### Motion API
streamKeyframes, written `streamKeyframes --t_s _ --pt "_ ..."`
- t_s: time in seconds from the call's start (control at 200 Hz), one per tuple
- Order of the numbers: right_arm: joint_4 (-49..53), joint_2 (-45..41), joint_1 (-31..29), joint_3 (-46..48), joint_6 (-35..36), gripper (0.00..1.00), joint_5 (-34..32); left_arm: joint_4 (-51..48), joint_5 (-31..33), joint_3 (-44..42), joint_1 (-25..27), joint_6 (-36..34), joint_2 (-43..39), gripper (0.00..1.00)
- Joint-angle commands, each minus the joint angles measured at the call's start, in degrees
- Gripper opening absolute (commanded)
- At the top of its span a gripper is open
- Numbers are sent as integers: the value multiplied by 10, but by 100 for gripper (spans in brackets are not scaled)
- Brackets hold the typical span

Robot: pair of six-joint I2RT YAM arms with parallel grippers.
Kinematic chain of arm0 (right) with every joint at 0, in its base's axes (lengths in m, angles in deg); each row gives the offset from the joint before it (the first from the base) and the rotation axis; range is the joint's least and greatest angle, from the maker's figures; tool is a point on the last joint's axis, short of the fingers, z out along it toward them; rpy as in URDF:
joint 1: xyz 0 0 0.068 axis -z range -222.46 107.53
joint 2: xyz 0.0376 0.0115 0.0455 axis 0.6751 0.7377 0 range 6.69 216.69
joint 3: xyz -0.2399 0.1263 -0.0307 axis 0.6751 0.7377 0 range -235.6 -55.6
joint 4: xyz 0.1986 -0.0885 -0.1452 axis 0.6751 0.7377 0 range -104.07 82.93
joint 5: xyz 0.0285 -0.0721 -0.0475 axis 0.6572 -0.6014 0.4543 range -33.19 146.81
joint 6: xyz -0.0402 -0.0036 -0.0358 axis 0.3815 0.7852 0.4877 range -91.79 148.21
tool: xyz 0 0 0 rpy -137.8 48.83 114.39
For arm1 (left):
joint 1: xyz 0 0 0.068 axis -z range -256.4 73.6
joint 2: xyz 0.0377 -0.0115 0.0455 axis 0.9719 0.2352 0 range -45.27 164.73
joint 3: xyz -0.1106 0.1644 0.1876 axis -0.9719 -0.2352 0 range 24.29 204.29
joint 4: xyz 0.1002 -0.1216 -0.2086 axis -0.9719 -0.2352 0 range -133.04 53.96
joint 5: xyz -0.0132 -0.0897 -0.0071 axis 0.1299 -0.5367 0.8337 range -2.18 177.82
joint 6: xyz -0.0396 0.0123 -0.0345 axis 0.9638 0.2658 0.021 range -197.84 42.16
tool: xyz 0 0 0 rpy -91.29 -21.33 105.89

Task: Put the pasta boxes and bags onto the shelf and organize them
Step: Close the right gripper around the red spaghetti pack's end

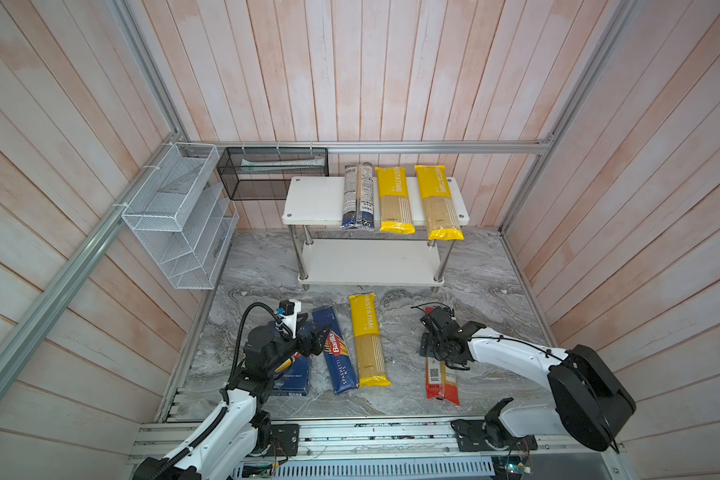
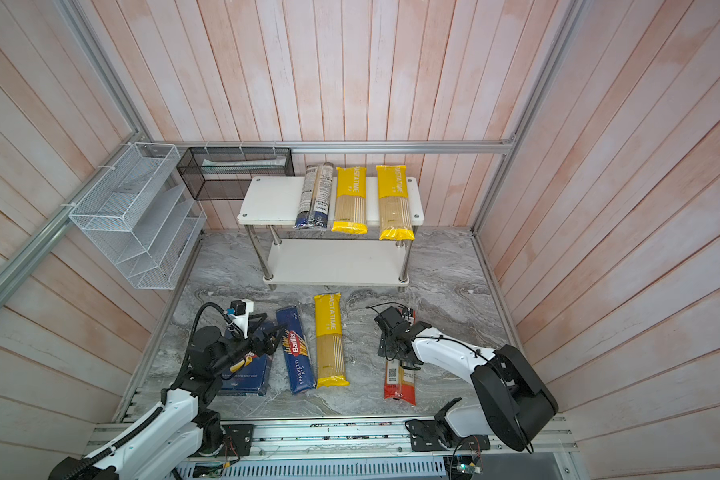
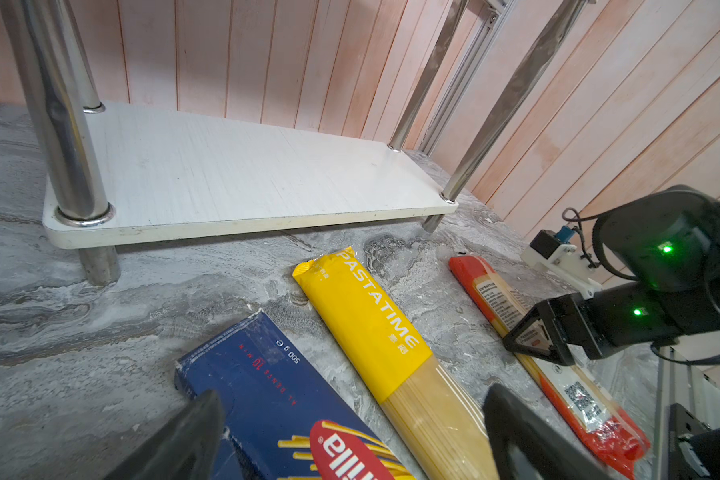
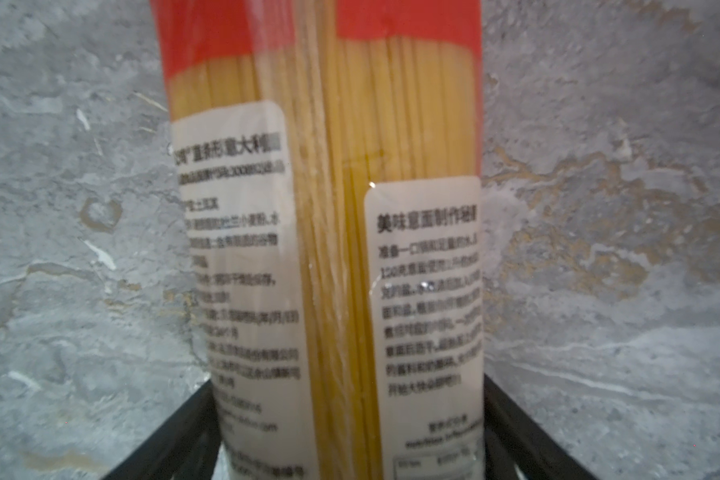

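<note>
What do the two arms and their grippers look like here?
The left arm and right arm have white links with black joint housings. The left gripper and right gripper are black with triangular open-frame fingers. Each wrist has a white camera mount with a blue connector. A thick black cable loops over the left wrist; green lights glow on the right one.

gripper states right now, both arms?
Left gripper: open, holding nothing.
Right gripper: jaws astride the red-ended bag; whether they grip it cannot be told.
</note>
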Motion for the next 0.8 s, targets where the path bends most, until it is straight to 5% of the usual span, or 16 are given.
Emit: streamKeyframes --t_s 0.0,0.795 --pt "23 15 -8 28 -3 79 42 5 6 -7 2 -6 -10 100" --pt "-1 -65 -25 58 -28 57 7 10 6 -8 2 -7 -8 100"
